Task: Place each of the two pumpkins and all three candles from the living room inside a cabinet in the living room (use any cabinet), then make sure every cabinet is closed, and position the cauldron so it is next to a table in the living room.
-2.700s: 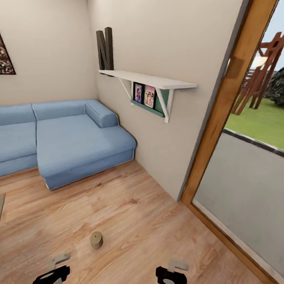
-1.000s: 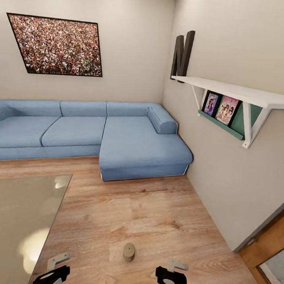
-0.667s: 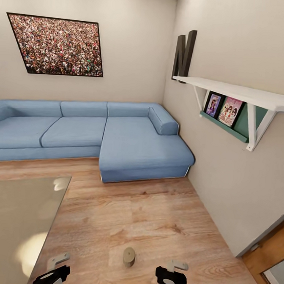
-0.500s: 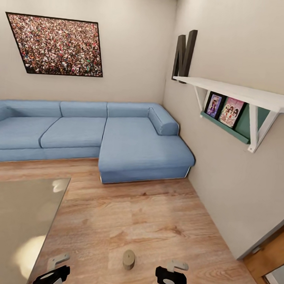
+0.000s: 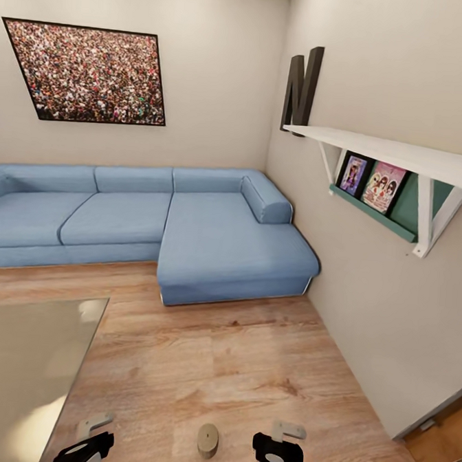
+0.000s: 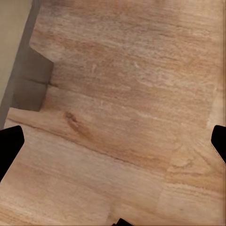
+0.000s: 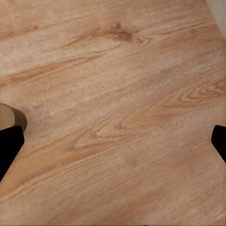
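One candle [image 5: 208,439], a short tan cylinder, stands on the wooden floor between my two grippers in the head view. My left gripper [image 5: 86,443] and right gripper [image 5: 278,449] hang low at the picture's bottom edge. In the right wrist view the candle [image 7: 11,117] peeks in beside one black fingertip [image 7: 10,147]; the right gripper [image 7: 113,146] is open and empty. The left gripper [image 6: 113,146] is open too, over bare floor. The glossy grey table [image 5: 22,361] lies at the left. Pumpkins, cabinet and cauldron are out of view.
A blue corner sofa [image 5: 190,228] lines the far wall. A white wall shelf [image 5: 395,154] with pictures juts out at the right, above open wooden floor [image 5: 236,355]. The table's edge [image 6: 33,75] shows in the left wrist view.
The whole view has swung left and then crept forward, so the camera moved. The candle now sits lower in the picture, nearer my grippers. Both grippers stay open.
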`<state>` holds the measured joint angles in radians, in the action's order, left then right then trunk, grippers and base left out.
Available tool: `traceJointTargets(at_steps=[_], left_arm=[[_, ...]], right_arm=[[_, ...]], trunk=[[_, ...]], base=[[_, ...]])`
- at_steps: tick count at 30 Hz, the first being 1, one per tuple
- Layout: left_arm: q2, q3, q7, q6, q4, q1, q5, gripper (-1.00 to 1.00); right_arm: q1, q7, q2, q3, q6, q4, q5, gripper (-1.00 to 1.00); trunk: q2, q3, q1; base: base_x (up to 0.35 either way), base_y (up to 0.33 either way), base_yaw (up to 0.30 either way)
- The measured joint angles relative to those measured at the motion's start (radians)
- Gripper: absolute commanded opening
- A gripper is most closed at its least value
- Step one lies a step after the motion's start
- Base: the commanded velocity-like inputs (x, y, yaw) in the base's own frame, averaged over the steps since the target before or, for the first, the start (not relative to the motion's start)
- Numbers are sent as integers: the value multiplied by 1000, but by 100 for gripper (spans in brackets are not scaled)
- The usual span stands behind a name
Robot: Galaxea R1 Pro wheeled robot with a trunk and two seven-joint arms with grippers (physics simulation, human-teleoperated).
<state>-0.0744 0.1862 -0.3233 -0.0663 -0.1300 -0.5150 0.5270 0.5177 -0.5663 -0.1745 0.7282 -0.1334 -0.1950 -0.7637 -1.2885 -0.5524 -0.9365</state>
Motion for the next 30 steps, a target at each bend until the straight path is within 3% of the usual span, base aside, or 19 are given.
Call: traceJointTargets(at_steps=[30], left_arm=[[11,1,0,0,0,2,0,100]], right_arm=[[0,-4,0,0,-2,0,1,100]], trunk=[[0,-12,0]], base=[[190,-31,18]])
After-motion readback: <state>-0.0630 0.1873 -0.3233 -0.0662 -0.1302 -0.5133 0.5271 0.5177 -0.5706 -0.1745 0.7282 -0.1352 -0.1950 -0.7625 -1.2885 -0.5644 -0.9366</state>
